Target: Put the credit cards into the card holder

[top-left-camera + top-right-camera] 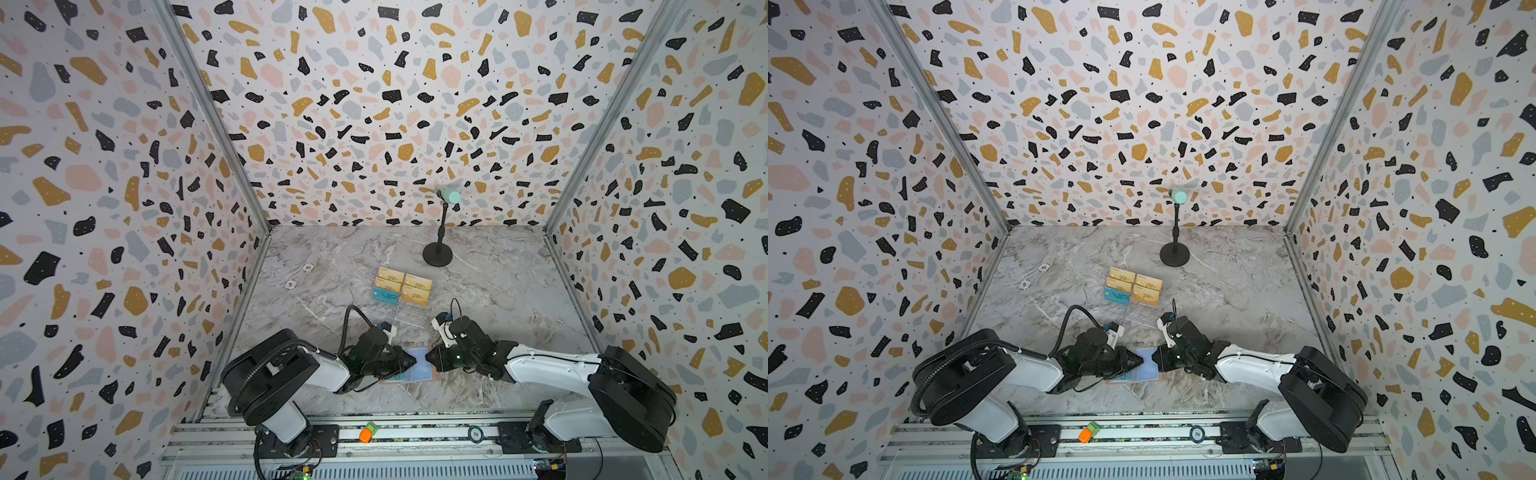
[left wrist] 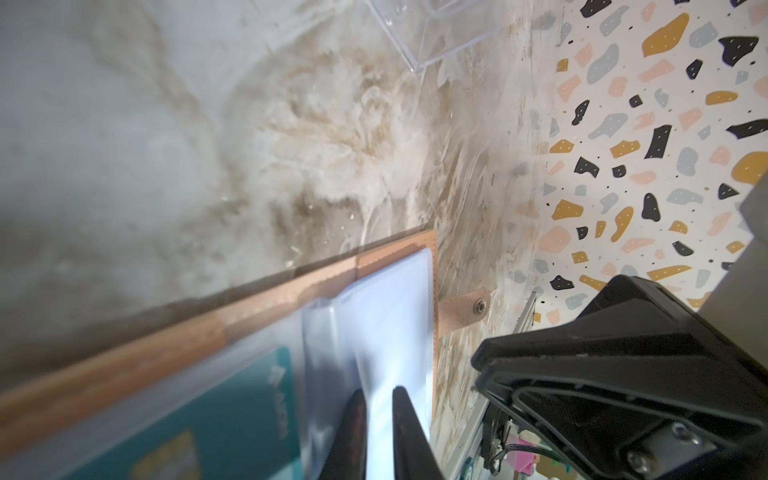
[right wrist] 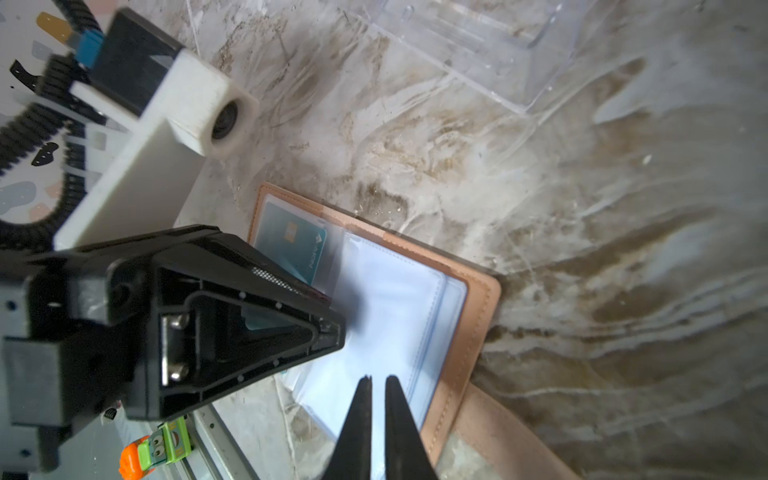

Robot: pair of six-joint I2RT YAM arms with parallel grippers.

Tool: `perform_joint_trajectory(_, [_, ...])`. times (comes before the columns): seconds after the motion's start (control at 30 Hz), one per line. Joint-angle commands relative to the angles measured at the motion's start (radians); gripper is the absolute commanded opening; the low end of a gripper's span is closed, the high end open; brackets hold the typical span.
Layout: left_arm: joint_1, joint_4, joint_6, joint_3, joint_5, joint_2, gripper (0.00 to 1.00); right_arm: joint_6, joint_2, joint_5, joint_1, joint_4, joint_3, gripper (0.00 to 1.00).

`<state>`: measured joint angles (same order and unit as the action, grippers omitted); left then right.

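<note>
The salmon-pink card holder [image 1: 428, 376] lies open near the table's front, its clear sleeves facing up [image 3: 395, 299]. A teal card [image 3: 299, 245] sits inside a sleeve on one page. My left gripper [image 2: 379, 399] is over the holder, jaws shut on a clear sleeve that lifts toward them. My right gripper [image 3: 378, 379] faces it from the snap-tab side, jaws shut over the edge of the sleeves. I cannot tell whether it pinches a sheet. In both top views the two tips nearly meet [image 1: 413, 360] [image 1: 1154, 357]. More credit cards, gold [image 1: 390, 275] and teal VIP [image 1: 385, 296], stand in the clear rack [image 1: 409, 318].
A black microphone stand [image 1: 437, 253] rises behind the rack. Two small white rings [image 1: 307, 267] lie on the marble at the back left. An orange-green toy [image 1: 367, 432] and a poker chip [image 1: 476, 434] rest on the front rail.
</note>
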<state>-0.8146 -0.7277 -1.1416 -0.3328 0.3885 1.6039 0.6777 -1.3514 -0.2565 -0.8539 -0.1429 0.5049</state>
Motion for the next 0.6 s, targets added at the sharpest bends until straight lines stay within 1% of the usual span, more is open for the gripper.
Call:
perform_joint_trajectory(0.0, [0.004,-0.030,-0.005,0.017,0.011,0.021,0.07,0.012,0.021,0.016,-0.006,0.000,-0.014,0.09])
perform_joint_trajectory(0.07, [0.004,-0.031,-0.004,0.018,0.013,0.015,0.03,0.013,0.029,0.019,-0.005,0.000,-0.014,0.09])
perform_joint_trajectory(0.17, [0.005,-0.029,-0.004,0.027,0.008,-0.010,0.01,0.016,0.044,0.021,-0.003,0.002,-0.014,0.09])
perform_joint_trajectory(0.33, [0.006,-0.020,0.005,0.043,0.000,-0.058,0.00,0.024,0.042,0.024,0.002,0.004,-0.018,0.08])
perform_joint_trajectory(0.57, [0.007,-0.045,0.010,0.058,0.015,-0.084,0.00,0.029,0.033,0.022,0.002,-0.011,-0.029,0.09])
